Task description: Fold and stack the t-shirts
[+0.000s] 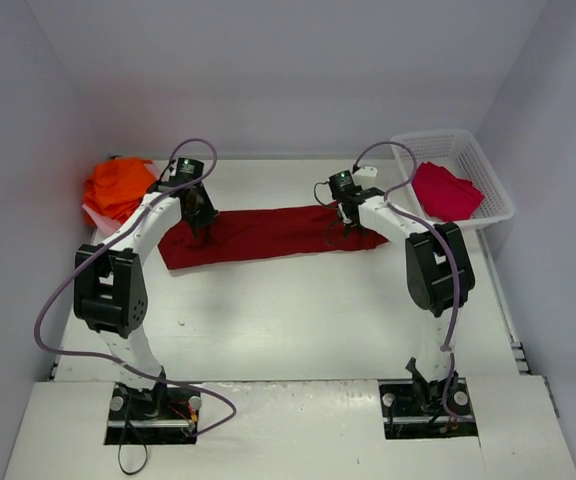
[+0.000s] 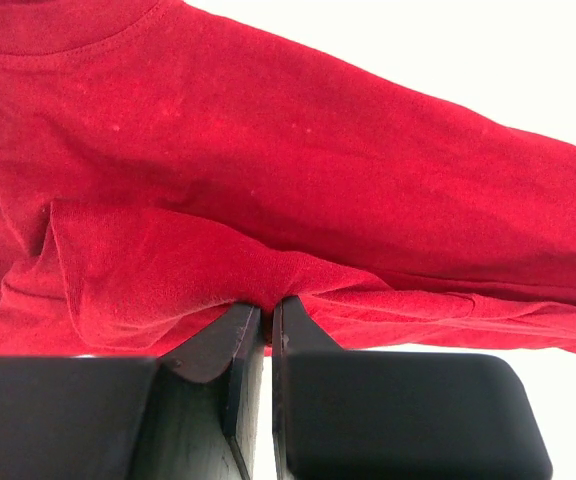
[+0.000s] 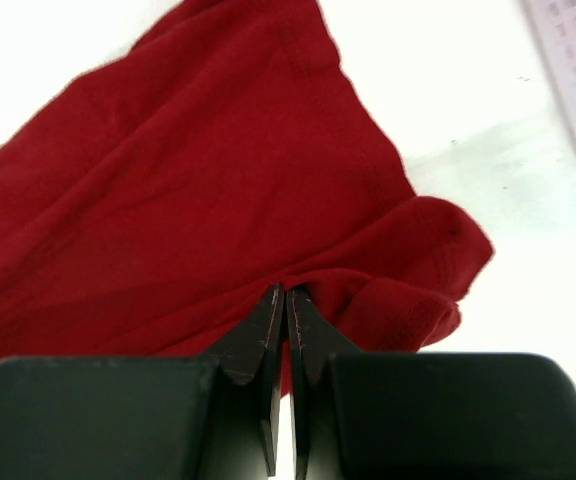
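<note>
Left hand (image 2: 266, 305) and right hand (image 3: 286, 292) each pinched tight on the dark red t-shirt (image 1: 268, 232), stretched across the white surface (image 1: 298, 310); both wrist views crop it. Pale walls (image 1: 268, 70) close round.

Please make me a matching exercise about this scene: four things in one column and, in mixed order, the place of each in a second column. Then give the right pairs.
Things:
1. dark red t-shirt
2. orange t-shirts
3. crimson t-shirt
4. white basket

Places:
A. inside the basket
B. at the far right corner of the table
C. at the far left corner, in a heap
D. in the middle, laid out as a long strip

Pairs: 1-D, 2-C, 3-A, 4-B.
</note>
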